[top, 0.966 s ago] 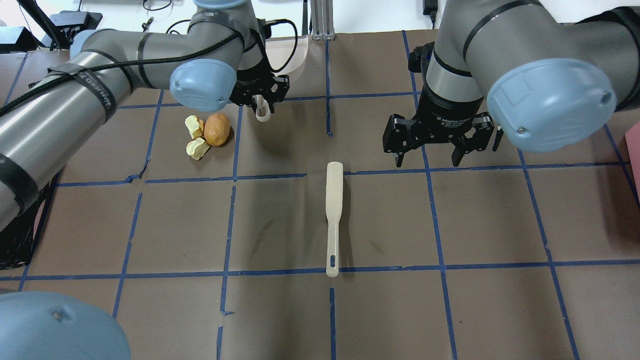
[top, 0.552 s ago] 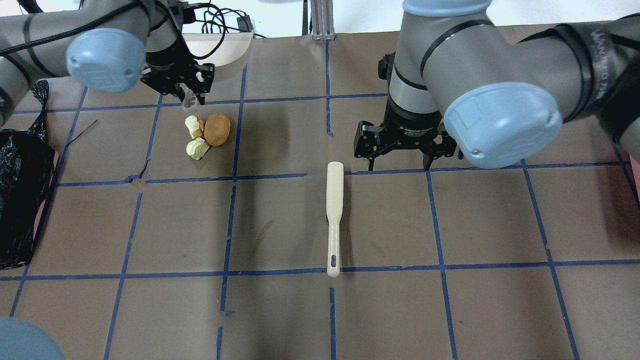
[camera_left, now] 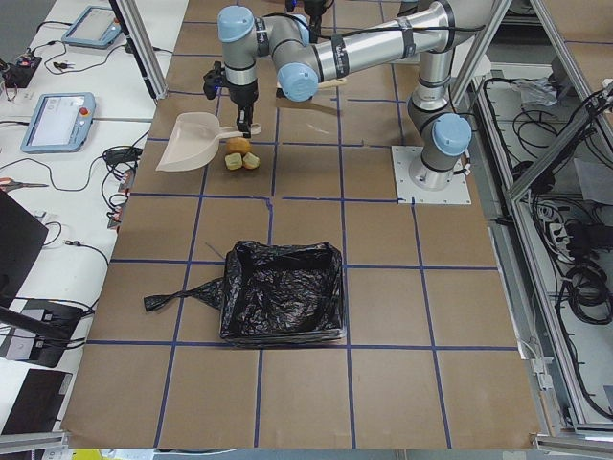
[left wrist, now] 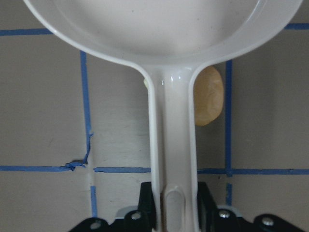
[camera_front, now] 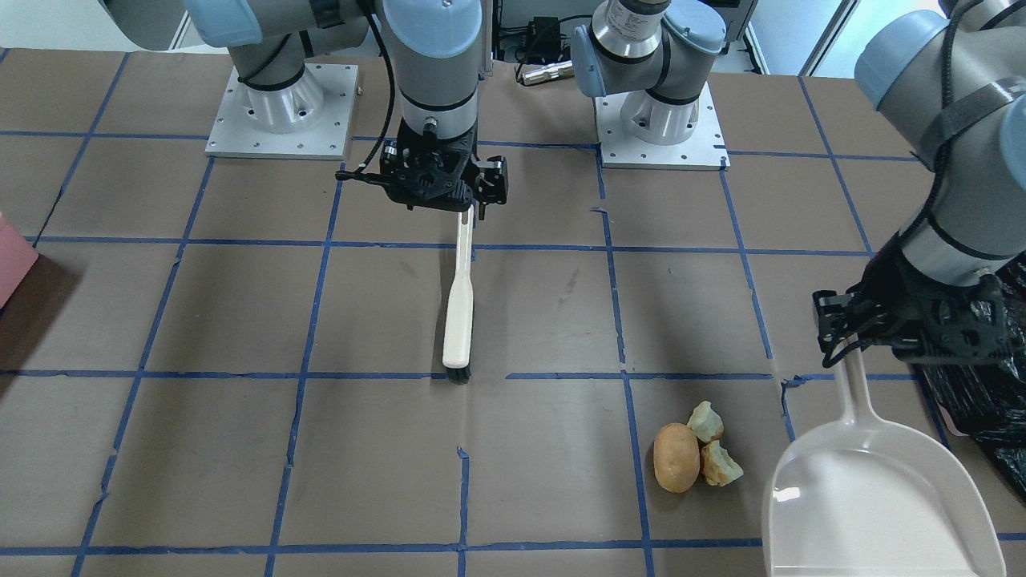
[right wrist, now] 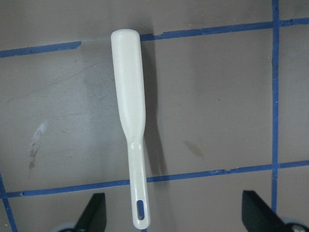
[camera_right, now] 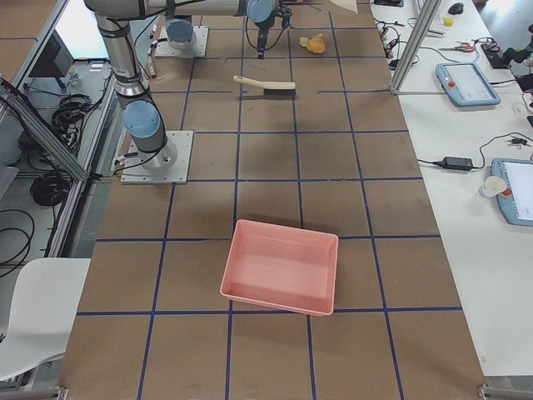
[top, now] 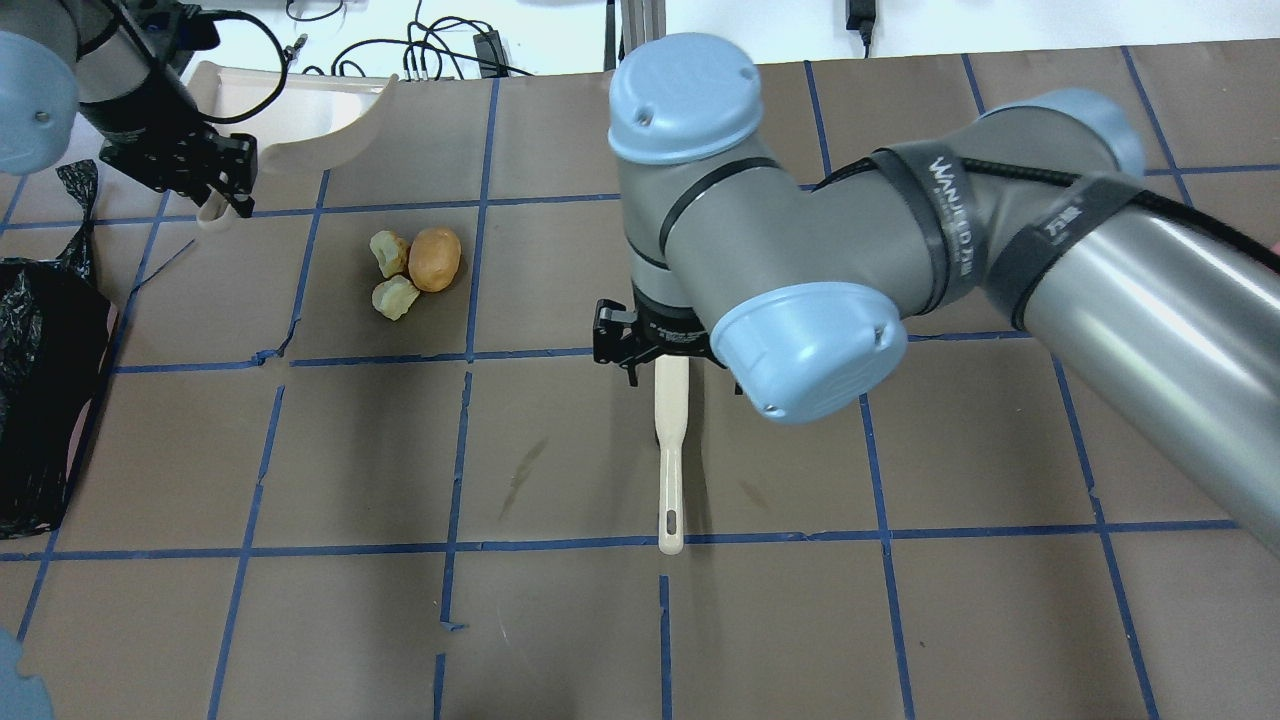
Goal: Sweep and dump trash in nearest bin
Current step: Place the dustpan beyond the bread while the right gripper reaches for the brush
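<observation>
Three pieces of trash (top: 428, 262) toward far edge, left half. One dustpan (camera_front: 874, 497) pinched in left gripper (left wrist: 171, 212); one brush (top: 668, 450) under spread right gripper (camera_front: 442, 196). One bin (camera_left: 235, 307) at left end, whole only in exterior left view.

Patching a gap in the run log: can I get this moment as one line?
left tool: shut on dustpan | right tool: open over brush | trash: unswept on table

Grey tubular arms (top: 1100, 260) with pale blue joint caps (top: 800, 350); black lettered straps (top: 945, 225) binding a black cable (top: 1010, 172); black left gripper (top: 218, 200) and right gripper (right wrist: 176, 210); bolted silver base plates (camera_front: 232, 140).
</observation>
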`<state>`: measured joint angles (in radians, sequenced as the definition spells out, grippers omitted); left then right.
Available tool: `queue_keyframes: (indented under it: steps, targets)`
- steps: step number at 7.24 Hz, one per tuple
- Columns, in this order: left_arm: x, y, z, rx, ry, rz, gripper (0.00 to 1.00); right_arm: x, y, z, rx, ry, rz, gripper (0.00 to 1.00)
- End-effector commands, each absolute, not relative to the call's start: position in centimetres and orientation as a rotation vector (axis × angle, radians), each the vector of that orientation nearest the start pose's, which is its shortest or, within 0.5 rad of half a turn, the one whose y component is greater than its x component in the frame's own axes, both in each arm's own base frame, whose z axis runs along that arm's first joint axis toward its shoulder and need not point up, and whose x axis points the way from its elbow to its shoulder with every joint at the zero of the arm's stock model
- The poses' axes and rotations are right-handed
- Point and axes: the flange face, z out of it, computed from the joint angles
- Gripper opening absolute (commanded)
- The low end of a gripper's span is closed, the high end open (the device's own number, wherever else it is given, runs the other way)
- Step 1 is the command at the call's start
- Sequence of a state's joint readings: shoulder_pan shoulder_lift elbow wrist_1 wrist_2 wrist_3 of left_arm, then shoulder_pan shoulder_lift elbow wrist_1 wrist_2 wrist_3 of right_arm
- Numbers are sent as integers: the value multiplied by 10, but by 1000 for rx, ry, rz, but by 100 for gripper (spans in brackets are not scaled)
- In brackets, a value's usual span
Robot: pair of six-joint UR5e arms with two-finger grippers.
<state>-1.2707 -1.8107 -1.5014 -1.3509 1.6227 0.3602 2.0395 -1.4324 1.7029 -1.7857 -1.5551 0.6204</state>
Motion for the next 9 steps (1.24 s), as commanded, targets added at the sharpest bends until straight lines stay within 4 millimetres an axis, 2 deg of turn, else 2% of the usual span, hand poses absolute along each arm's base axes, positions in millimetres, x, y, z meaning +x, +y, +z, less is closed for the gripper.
queue_keyframes:
  steps: [1,2,4,5,6,9]
  targets:
    - [97,-597,416,139,3068,-40,0,405,-374,322,276,3186,19,99]
    - [105,-596,416,167,3066,-42,0,415,-356,309,306,3206,-1,99]
    - [115,-599,409,238,3060,-35,0,403,-335,276,393,3215,-10,100]
    - [116,-598,410,263,3054,-31,0,400,-330,268,404,3199,-35,100]
    - [121,-597,407,336,3006,17,0,395,-330,263,409,3195,-40,100]
    - [132,-595,403,320,3018,24,0,379,-333,250,277,3225,-8,100]
